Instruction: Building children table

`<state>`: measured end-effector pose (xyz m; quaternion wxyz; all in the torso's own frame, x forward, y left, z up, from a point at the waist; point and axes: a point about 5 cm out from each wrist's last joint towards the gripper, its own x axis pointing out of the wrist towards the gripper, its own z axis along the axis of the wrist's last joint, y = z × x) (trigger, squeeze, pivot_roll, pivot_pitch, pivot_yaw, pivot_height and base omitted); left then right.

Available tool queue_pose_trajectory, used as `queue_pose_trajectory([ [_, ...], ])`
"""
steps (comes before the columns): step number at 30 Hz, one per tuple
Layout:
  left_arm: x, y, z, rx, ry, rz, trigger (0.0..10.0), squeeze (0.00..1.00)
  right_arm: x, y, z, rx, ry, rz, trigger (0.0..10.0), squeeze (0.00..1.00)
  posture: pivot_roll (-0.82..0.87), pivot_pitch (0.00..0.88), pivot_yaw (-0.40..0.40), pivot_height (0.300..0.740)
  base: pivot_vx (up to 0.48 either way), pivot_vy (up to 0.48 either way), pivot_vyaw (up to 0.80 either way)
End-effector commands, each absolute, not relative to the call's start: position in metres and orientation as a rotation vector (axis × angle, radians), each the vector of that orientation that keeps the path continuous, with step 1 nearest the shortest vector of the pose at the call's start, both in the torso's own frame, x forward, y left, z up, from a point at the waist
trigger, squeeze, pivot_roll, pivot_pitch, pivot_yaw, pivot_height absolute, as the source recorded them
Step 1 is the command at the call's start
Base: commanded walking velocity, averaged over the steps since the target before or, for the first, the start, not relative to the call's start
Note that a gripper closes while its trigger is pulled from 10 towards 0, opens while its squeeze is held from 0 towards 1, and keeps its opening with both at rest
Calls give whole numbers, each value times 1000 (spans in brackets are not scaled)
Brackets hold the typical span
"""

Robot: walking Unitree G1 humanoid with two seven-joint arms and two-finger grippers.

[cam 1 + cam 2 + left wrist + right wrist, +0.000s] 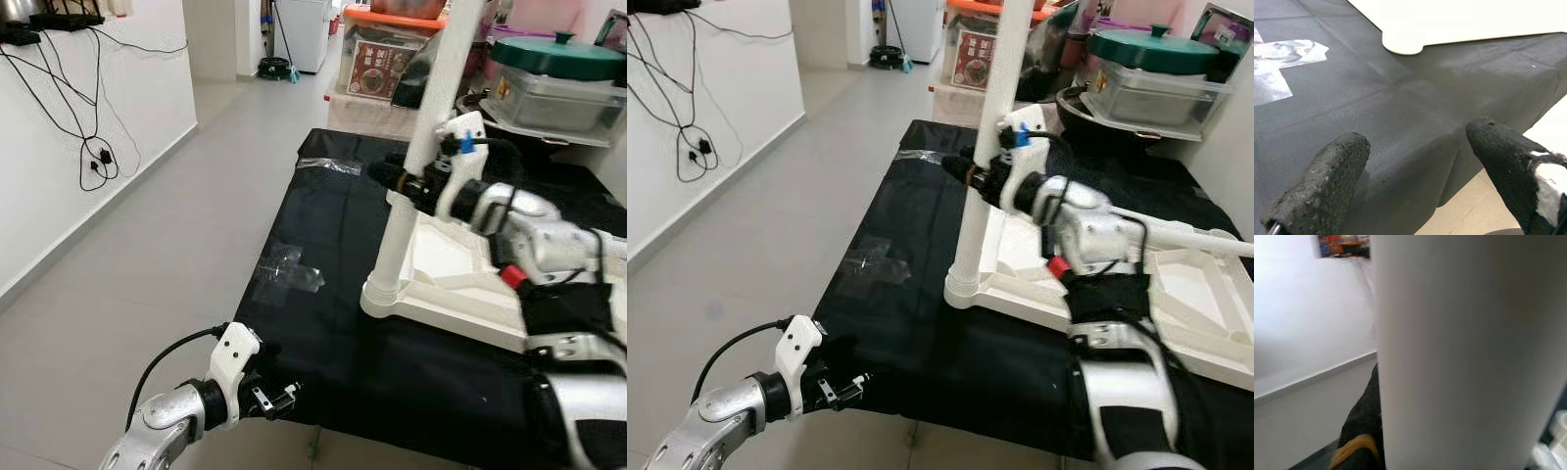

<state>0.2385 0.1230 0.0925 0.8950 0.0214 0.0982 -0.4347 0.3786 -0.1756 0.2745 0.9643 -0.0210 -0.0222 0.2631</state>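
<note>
Grey floor tiles (176,245) ran beside a low platform draped in black cloth (333,284). On it, toward three o'clock, lay the upturned white children's tabletop (1185,304), with one white table leg (416,166) standing upright in its near corner socket. The right gripper (970,174) was clamped around that leg. At seven o'clock the left gripper (279,399) hovered released, fingers (1327,181) spread, at the cloth's edge near clear tape (284,274).
</note>
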Motion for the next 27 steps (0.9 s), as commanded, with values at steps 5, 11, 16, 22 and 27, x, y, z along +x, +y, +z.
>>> queue_pose_trajectory([
  [5,238,122,90,59,210,-906,10000,0,381,-187,251,-22,21,136,0,0,29,0,-108,740,0,0,0],
  [11,239,122,90,60,208,-899,10000,0,367,-186,233,24,53,-108,0,0,34,0,-121,740,0,0,0],
  [16,238,119,89,54,207,-894,10000,0,354,-168,211,66,99,-283,0,0,31,0,-125,740,0,0,0],
  [22,240,118,90,49,201,-890,10000,0,355,-156,210,51,107,-289,0,0,32,0,-127,740,0,0,0],
  [27,240,119,90,47,201,-888,10000,0,360,-154,221,4,82,-231,10000,675,23,0,-125,740,0,0,0],
])
